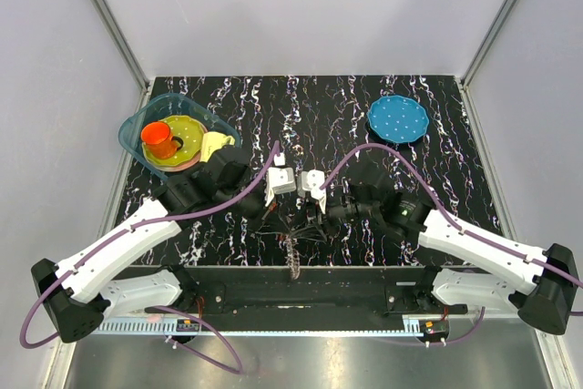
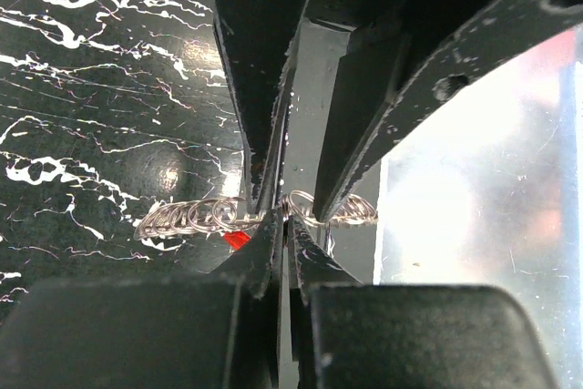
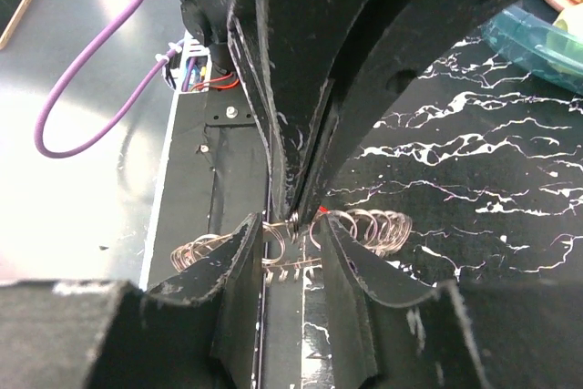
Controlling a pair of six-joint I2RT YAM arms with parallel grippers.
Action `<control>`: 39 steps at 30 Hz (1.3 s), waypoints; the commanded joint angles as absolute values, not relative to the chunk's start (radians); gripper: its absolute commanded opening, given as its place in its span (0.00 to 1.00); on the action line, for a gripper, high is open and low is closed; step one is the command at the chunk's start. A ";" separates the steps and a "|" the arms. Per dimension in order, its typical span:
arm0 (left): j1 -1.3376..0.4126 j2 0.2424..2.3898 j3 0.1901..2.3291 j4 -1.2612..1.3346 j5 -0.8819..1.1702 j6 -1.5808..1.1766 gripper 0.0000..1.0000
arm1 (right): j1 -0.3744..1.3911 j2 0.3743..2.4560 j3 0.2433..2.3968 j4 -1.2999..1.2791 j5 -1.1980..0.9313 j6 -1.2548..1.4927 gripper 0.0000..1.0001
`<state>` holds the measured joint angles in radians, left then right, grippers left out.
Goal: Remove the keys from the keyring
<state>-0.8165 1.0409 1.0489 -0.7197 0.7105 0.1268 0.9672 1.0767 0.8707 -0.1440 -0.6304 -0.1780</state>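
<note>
The keyring [image 1: 293, 228] is a wire loop strung with many small silver rings, held well above the table's front edge between both grippers. My left gripper [image 2: 289, 218] is shut on one ring of it; its closed fingers also show from above in the right wrist view [image 3: 296, 161]. My right gripper [image 3: 293, 245] is partly open, its fingers [image 3: 239, 266] straddling the pinched ring and closing. Coils of small rings [image 2: 187, 218] spread to both sides. The one key made out is a tiny red piece [image 2: 237, 240] under the rings, also seen in the right wrist view [image 3: 321, 210].
A blue tub [image 1: 137, 125] at the back left holds a yellow plate [image 1: 189, 130] and an orange cup [image 1: 160, 139]. A blue dotted plate [image 1: 398, 118] lies at the back right. The table's front edge [image 1: 301, 268] runs well below the grippers.
</note>
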 commanded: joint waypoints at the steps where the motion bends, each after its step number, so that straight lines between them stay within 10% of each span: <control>1: -0.816 1.022 1.077 -0.673 0.755 0.129 0.00 | 0.953 1.074 0.848 -0.089 -0.650 -0.187 0.37; 19: -0.818 1.028 1.066 -0.657 0.764 0.120 0.00 | 0.946 1.098 0.833 -0.031 -0.707 -0.178 0.30; 29: -0.818 1.026 1.066 -0.657 0.759 0.123 0.00 | 0.946 1.117 0.825 -0.012 -0.723 -0.175 0.09; 39: -0.816 1.014 1.065 -0.658 0.747 0.126 0.00 | 0.942 1.059 0.821 -0.032 -0.649 -0.144 0.35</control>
